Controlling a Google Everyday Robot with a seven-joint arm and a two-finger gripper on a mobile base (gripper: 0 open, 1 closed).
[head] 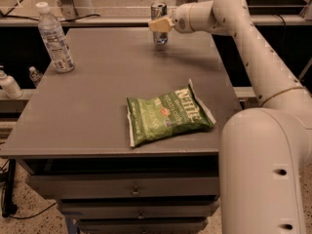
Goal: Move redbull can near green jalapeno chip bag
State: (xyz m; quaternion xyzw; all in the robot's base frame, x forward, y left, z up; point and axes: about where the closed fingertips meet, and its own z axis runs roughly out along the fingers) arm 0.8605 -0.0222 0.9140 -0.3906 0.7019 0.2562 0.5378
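Silver-and-blue redbull can (159,37) hangs just above the far edge of the table (97,82), with my gripper (158,25) closed around it. The carry is not yet made: the green jalapeno chip bag (168,113) lies well apart, near the front edge.

The grey table (97,106) carries 2 things: a clear water bottle (54,38) standing upright near its far left corner, and the green jalapeno chip bag (168,113) lying flat towards the near right edge; the redbull can (159,37) is upright just above the far edge. The gripper (160,25) clasps that can at mid-height — well apart from the bag.
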